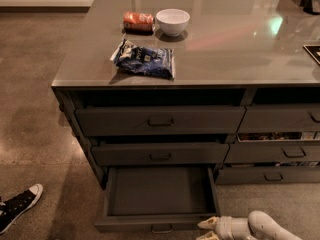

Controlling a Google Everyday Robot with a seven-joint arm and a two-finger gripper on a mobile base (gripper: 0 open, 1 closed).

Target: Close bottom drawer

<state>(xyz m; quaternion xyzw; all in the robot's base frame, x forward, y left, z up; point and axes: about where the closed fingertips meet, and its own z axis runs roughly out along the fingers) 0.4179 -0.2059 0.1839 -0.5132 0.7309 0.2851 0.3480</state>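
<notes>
The bottom drawer [160,191] is the lowest of the wide dark grey three-drawer stack. It is pulled far out, its plain dark interior bare, its small bail handle [161,229] at the front edge. My white gripper [209,227] comes in from the bottom right. Its tips sit at the drawer front's right corner, right of the handle; contact is unclear. The two same-width drawers above [160,120] are nearly closed.
On the grey counter [240,54] lie a blue snack bag [145,59], a white bowl [172,21] and an orange-red can [137,21]. Narrower drawers [280,151] stand to the right, one slightly open. A person's black sneaker [17,206] is on the floor at lower left.
</notes>
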